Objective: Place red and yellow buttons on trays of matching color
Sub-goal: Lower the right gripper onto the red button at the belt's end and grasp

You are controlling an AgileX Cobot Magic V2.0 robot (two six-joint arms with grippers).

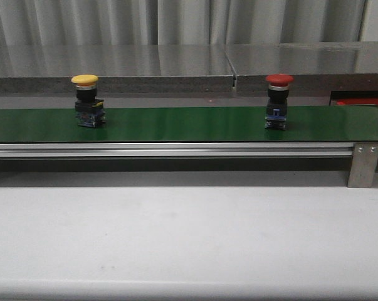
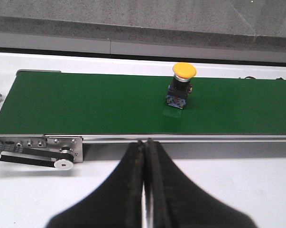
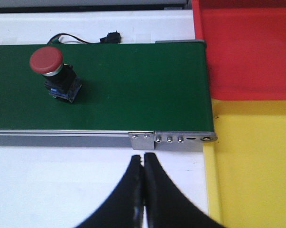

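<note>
Green belt (image 1: 176,123) runs across the front view; note both buttons stand upright on it, well apart. Yellow button (image 1: 87,100) sits toward the left end, red button (image 1: 279,100) toward the right end. Neither is touched.

Left gripper (image 2: 144,142): the left wrist view shows its fingers pressed together, nothing between them, short of the belt's near rail. Yellow button (image 2: 181,84) is beyond and off to one side of the finger line, so you are not lined up on it.

Right gripper (image 3: 143,156): fingers likewise closed together and empty, near the belt's end bracket (image 3: 172,140). Red button (image 3: 55,73) stands on the belt, well away from the fingertips.

Trays: past the belt's right end, the right wrist view shows the red tray (image 3: 249,52) farther back and the yellow tray (image 3: 256,166) nearer, edge to edge. Only a sliver of red (image 1: 363,102) shows in the front view.

Step in hand, as I judge it: start of task, nothing grasped, nothing placed. Next move calls for you to spread the fingers of one gripper, centre it over a button's cap or body, descend, close, then carry to the matching tray. The yellow button has the longer trip; watch for toppling, since the caps look top-heavy.
</note>
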